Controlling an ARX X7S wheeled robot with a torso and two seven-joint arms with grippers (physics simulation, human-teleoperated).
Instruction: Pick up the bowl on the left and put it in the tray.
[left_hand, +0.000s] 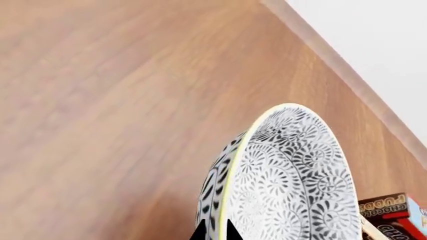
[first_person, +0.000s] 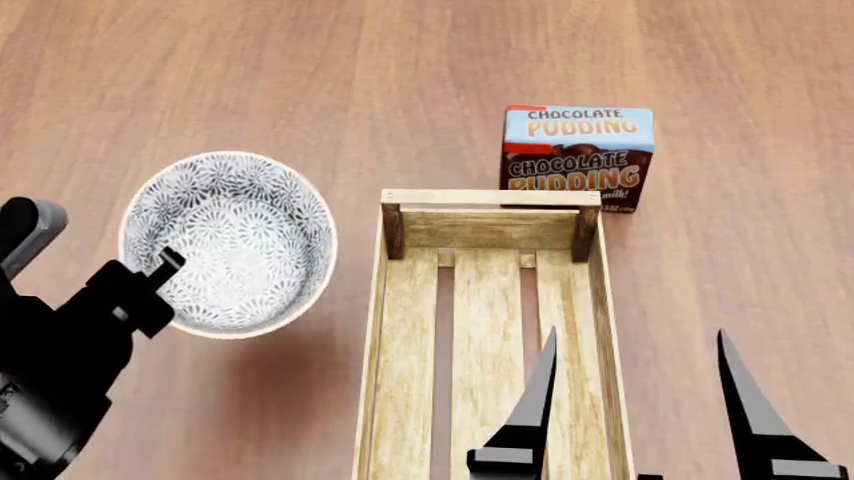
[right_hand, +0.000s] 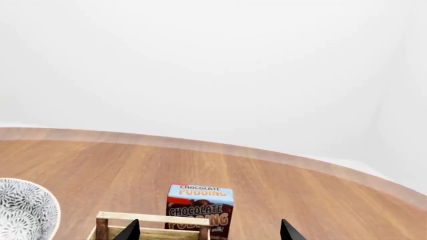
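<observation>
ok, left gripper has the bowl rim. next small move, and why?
Probably carry it sideways toward the tray. The left gripper looks pinched on the bowl rim, fingertips straddling it in the left wrist view. The bowl appears lifted and tilted but sits left of the tray, whose slats are bare. The right gripper hangs open over its near end.

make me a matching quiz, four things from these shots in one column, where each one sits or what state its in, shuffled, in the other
Things:
1. round white floral-patterned ceramic bowl
2. long light-wood slatted crate
3. chocolate pudding box
4. right claw

Place or state:
A. open, above the crate's near end
B. upright beyond the crate's far end
C. left of the crate, rim between the left claw's fingers
D. middle of the table, holding nothing

Pairs: 1-C, 2-D, 3-B, 4-A
</observation>
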